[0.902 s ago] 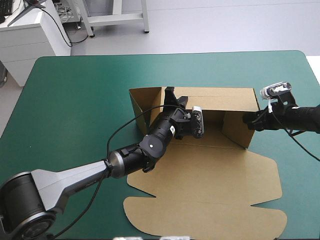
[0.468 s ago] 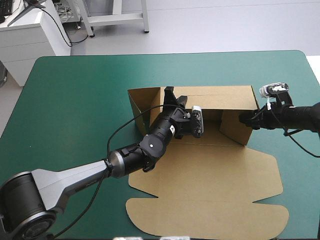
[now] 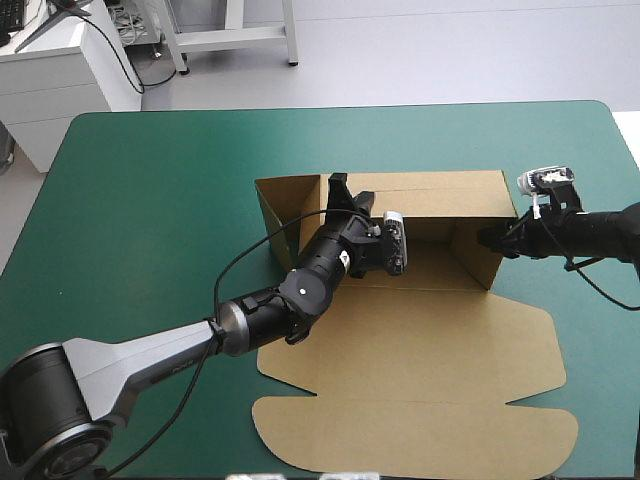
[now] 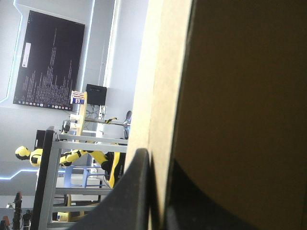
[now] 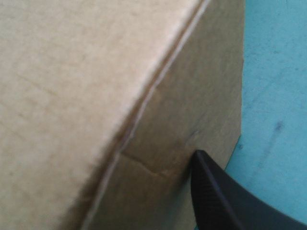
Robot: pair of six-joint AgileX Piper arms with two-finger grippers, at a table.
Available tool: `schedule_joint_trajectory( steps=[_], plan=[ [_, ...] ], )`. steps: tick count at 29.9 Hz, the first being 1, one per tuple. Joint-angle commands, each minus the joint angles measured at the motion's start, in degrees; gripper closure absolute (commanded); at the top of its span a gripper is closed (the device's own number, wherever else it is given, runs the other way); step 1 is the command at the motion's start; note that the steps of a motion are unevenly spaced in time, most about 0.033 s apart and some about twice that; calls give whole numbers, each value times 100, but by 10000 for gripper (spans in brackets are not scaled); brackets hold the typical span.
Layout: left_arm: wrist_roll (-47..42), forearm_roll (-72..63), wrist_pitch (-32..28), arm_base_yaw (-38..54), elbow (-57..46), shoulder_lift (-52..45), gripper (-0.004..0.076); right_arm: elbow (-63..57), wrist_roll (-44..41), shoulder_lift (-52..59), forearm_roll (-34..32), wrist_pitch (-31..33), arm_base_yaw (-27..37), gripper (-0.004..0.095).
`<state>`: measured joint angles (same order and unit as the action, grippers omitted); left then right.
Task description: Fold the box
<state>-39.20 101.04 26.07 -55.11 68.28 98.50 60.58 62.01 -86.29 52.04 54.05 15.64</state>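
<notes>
Teal-green cover (image 3: 150,200) bears the brown box (image 3: 400,345), walls raised, lid flat; the left gripper (image 3: 340,192) pinches its back wall. Whether the right gripper (image 3: 488,238), seemingly touching a side wall, grips it, I cannot tell.

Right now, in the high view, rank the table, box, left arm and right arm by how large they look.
1. table, which fills most of the view
2. box
3. left arm, whose base looks big because it is near the camera
4. right arm, only partly in the picture
</notes>
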Motion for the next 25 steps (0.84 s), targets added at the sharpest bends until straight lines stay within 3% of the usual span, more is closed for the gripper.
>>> schedule_joint_trajectory(
  steps=[1, 4, 25],
  plan=[
    [-184, -343, -172, -41, 30, -155, 732, 101, 144, -20, 309, -119, -17, 687],
    [-184, -343, -172, -41, 30, -155, 732, 101, 455, -20, 460, -124, -17, 932],
    [-251, -343, -360, -41, 30, -155, 731, 101, 530, -20, 113, 327, -172, 906]
  ],
)
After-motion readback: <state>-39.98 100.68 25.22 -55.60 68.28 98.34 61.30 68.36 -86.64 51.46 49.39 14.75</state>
